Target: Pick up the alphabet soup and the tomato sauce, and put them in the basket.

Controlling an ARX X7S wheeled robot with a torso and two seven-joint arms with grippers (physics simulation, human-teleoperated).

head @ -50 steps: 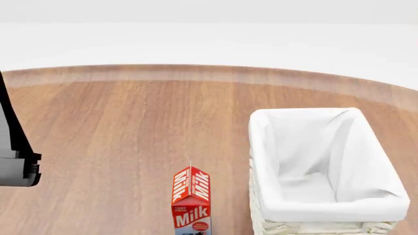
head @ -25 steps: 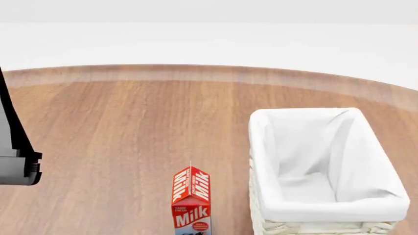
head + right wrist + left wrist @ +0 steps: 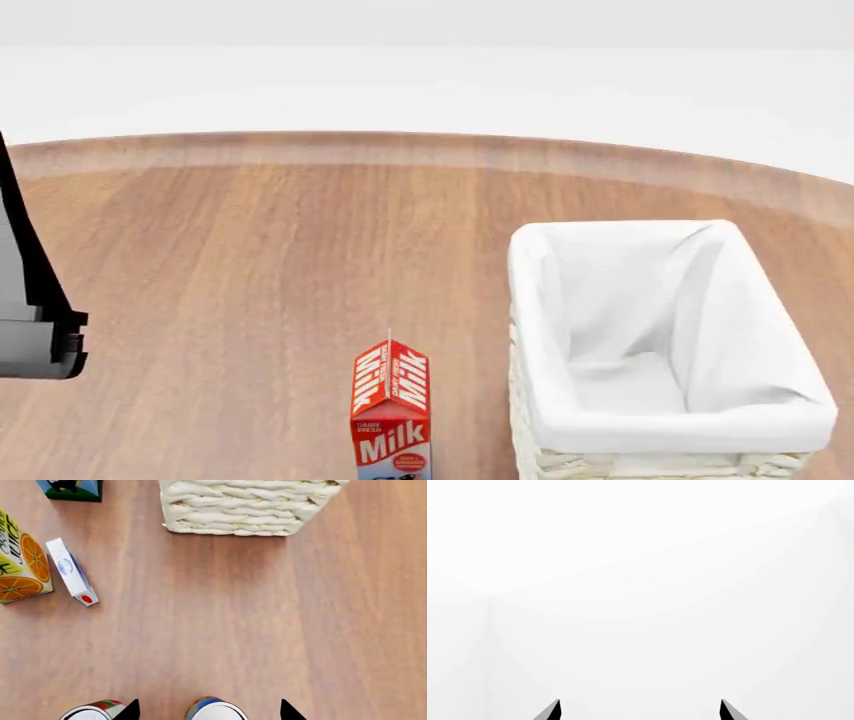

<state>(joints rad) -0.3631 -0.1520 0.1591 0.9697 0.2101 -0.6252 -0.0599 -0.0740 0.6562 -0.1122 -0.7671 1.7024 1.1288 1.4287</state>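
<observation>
Nothing but the left arm's slight upward drift has changed: the alphabet soup (image 3: 215, 710) sits between the spread fingers of the right gripper (image 3: 208, 711), apparently uncaught, tomato sauce (image 3: 93, 711) beside, basket (image 3: 233, 510) ahead, so descending and clenching comes next; left gripper (image 3: 639, 711) is released.

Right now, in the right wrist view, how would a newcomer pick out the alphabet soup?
Start at the woven basket and cross the bare wood toward the right gripper. Two cans peek in there; the alphabet soup lies between the fingertips, blue-rimmed, unlike the red-and-green tomato sauce beside it.
</observation>
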